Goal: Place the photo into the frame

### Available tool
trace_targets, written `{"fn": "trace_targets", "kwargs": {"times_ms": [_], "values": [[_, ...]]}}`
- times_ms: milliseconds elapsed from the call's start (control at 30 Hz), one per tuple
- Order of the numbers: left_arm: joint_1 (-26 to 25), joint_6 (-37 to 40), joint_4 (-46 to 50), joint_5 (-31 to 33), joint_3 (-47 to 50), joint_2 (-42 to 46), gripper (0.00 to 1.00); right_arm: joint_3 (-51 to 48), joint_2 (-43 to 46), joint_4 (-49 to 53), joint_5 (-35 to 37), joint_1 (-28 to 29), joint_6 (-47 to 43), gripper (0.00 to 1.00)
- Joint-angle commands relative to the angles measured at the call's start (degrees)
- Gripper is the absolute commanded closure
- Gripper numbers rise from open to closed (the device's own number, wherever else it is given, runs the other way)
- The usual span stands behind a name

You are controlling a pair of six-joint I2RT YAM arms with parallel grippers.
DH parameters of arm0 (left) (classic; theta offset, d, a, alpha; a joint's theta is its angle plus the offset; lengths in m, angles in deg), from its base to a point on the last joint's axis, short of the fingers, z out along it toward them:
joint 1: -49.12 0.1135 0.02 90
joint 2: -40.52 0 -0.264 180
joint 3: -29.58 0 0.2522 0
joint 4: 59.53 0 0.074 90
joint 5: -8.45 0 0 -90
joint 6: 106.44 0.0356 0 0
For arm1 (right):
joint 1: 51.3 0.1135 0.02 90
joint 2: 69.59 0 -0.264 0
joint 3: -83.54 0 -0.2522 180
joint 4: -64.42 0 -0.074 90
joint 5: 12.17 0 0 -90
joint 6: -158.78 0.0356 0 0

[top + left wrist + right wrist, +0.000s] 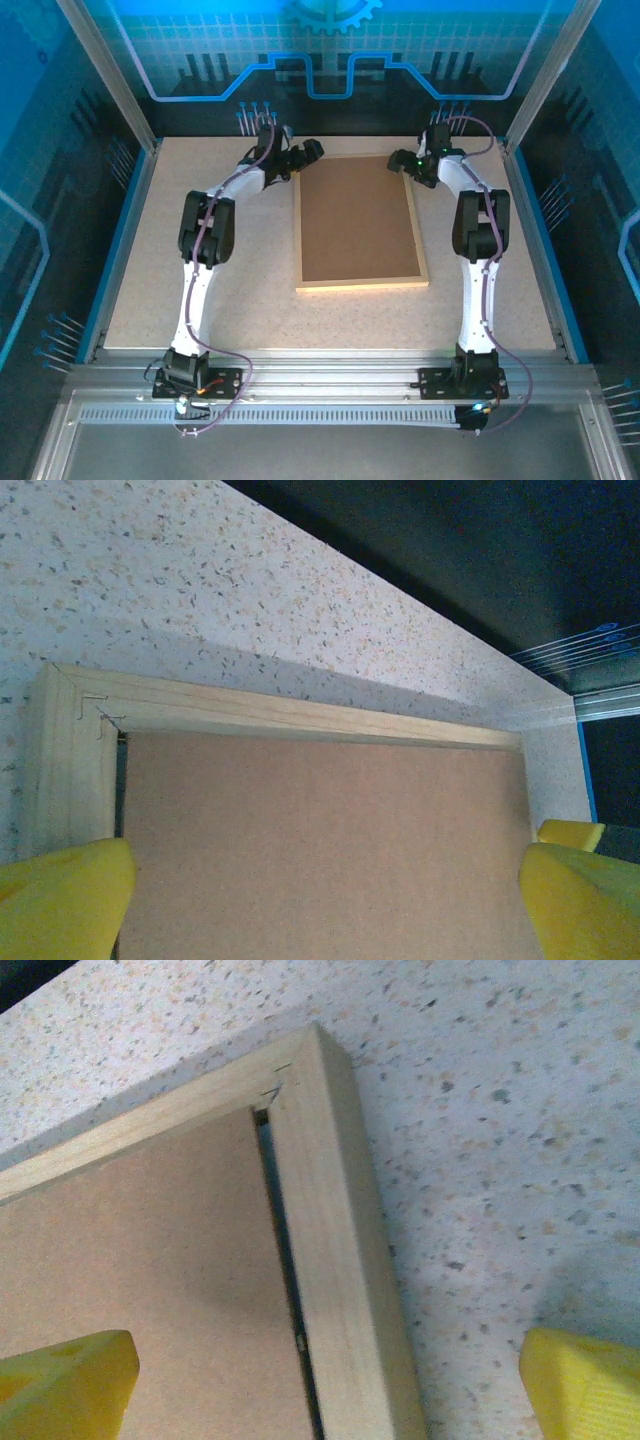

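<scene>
We see the frame (361,285) lying flat in the middle of the table (330,320), back side up, with the brown backing board (358,218) set inside its rails. The left gripper (308,152) is at the far left corner, its yellow pads (60,905) spread wide above the board. The right gripper (415,165) is at the far right corner with its jaws equally wide apart, one pad (585,1380) over the table and the other over the board, holding nothing.

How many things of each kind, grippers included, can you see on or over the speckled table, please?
Light wooden rectangular frame: 1
Flat brown backing board: 1
Open yellow-padded grippers: 2, left gripper and right gripper
Total: 4
</scene>
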Motion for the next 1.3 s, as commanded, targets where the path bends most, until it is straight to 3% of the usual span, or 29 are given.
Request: {"fn": "trace_targets", "kwargs": {"times_ms": [0, 900, 1267], "values": [[0.21, 0.42, 2.8, 0.69, -1.96, -1.1, 0.01, 0.45, -1.52, -0.5, -2.11, 0.25, 1.45, 0.01], [-3.7, -0.51, 7.14, -3.65, -7.45, -4.85, 0.01, 2.06, -4.24, -1.59, -6.83, 0.77, 3.21, 0.02], [-3.83, 1.94, 13.54, -0.31, -8.26, -5.63, 0.01, 0.48, -0.12, -0.54, -4.02, 0.92, 0.54, 0.01]]}}
